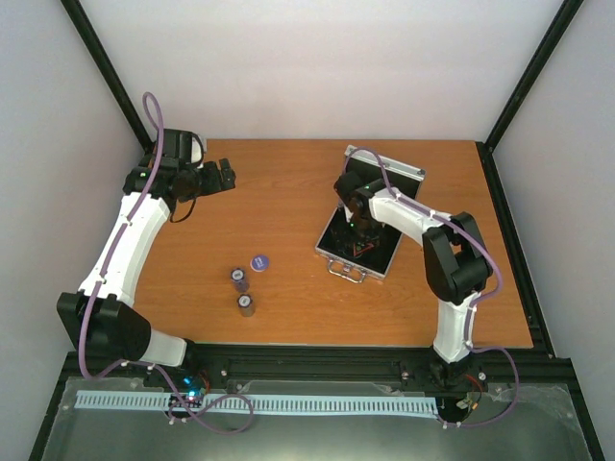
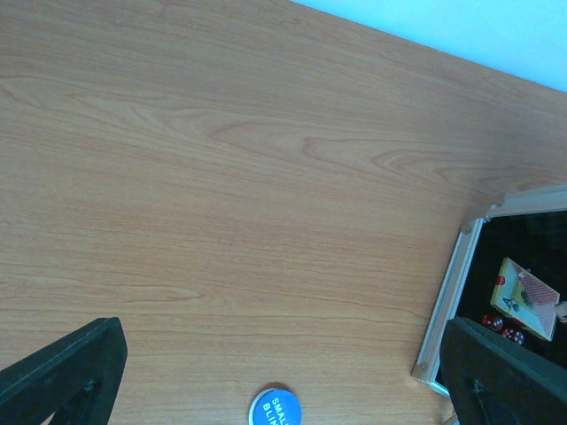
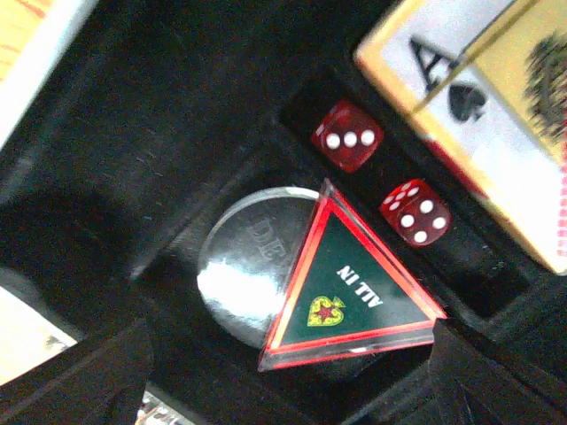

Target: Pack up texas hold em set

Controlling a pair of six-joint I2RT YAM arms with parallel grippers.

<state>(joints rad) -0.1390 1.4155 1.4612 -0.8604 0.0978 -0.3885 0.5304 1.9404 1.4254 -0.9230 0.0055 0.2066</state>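
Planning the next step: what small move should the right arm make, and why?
Probably lift the right gripper out of the case: its jaws are open, the triangular token lies on the clear token, and the blue token and chip stacks sit outside.

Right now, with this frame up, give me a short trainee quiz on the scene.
1. True or false: the blue token lies inside the case.
2. How many chip stacks stand on the table?
3. In the right wrist view, the triangular token partly covers: A the blue token; B the clear round token; C a chip stack.
Key: 1 false; 2 two; 3 B.
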